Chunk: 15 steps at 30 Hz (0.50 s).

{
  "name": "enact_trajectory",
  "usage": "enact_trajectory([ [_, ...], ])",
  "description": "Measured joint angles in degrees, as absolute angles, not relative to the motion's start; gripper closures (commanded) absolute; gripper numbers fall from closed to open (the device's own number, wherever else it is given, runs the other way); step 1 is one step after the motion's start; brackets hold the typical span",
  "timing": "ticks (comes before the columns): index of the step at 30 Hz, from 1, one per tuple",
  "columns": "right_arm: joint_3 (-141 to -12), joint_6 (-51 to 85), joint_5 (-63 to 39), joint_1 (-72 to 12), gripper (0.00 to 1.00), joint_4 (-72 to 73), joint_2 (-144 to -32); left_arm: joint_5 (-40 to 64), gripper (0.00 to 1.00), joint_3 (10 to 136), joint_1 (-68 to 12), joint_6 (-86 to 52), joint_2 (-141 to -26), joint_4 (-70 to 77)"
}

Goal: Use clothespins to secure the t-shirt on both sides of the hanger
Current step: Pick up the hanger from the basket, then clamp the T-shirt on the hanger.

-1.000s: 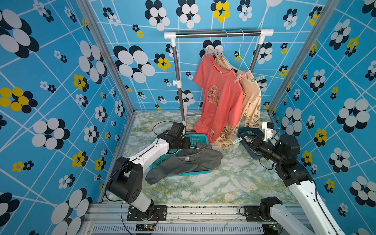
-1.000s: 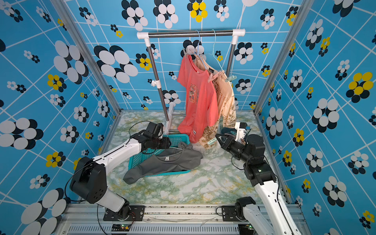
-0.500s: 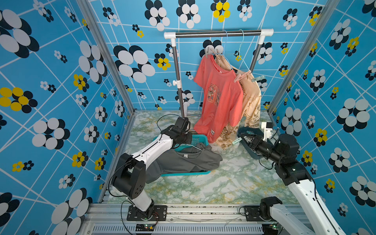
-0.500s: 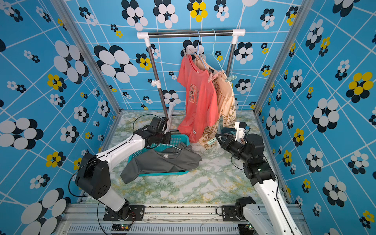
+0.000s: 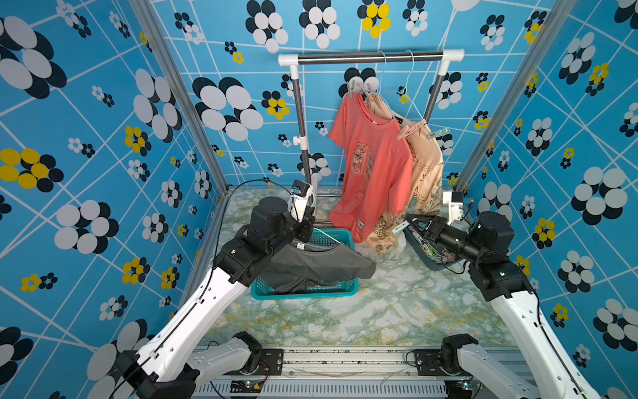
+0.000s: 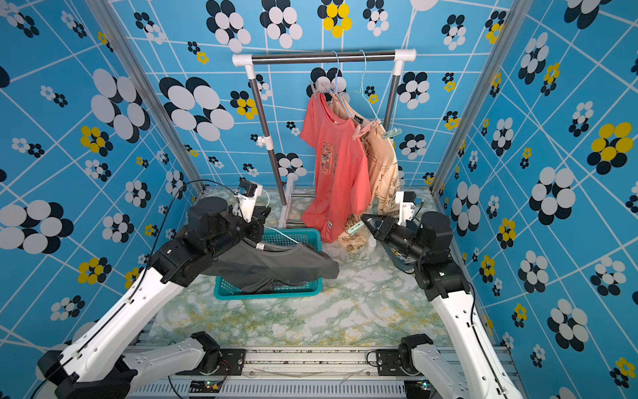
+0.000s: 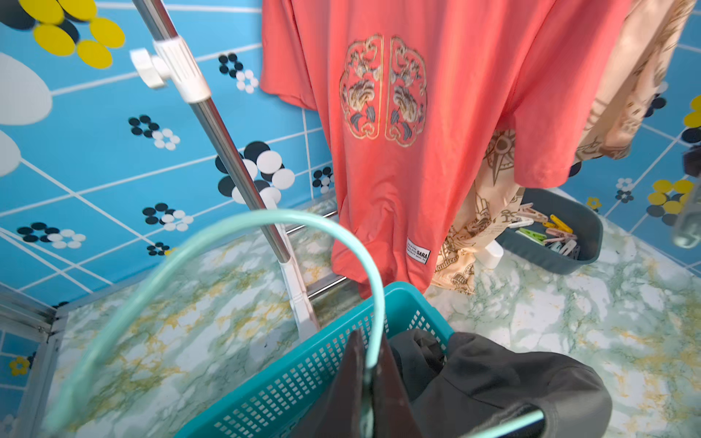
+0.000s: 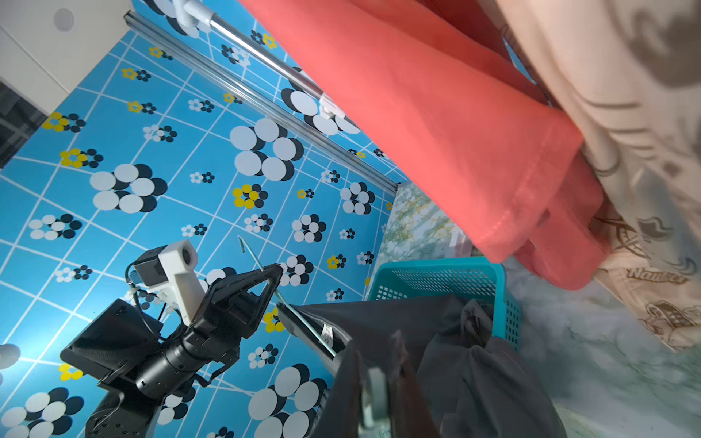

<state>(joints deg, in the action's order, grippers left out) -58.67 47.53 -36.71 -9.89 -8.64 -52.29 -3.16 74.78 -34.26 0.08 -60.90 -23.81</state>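
A dark grey t-shirt (image 5: pixel 321 266) on a mint-green hanger (image 7: pixel 265 223) droops over the teal basket (image 5: pixel 303 293). My left gripper (image 5: pixel 306 225) is shut on the hanger's wire just below its hook, seen close in the left wrist view (image 7: pixel 370 341). My right gripper (image 5: pixel 408 218) hovers over the dark bin (image 5: pixel 431 264) of clothespins (image 7: pixel 550 231) and is shut on a mint clothespin (image 5: pixel 400 230). The right wrist view shows that pale clip (image 8: pixel 375 394) between the fingers.
A clothes rack (image 5: pixel 369 58) stands at the back with a coral shirt (image 5: pixel 373 165) and a beige shirt (image 5: pixel 424 165) hanging low, each pinned by clips (image 5: pixel 409 129). The rack's post (image 5: pixel 303 138) rises just behind the left gripper. Patterned walls close in on three sides.
The left gripper has shut on the hanger's wire, and the left arm has risen, drawing the grey t-shirt up. The right arm has hardly moved.
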Motion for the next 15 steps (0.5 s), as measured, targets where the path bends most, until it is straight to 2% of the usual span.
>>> enact_trajectory([
  [9, -73.52, 38.65, -40.51, -19.27, 0.93, -8.78, -56.23, 2.39, 1.00, 81.89, -34.26, -3.99, -57.06, -20.21],
  [15, -76.73, 34.11, -42.37, -23.44, 0.93, -8.95, -58.72, 7.99, 1.00, 87.70, -34.26, -8.64, -58.46, -19.25],
])
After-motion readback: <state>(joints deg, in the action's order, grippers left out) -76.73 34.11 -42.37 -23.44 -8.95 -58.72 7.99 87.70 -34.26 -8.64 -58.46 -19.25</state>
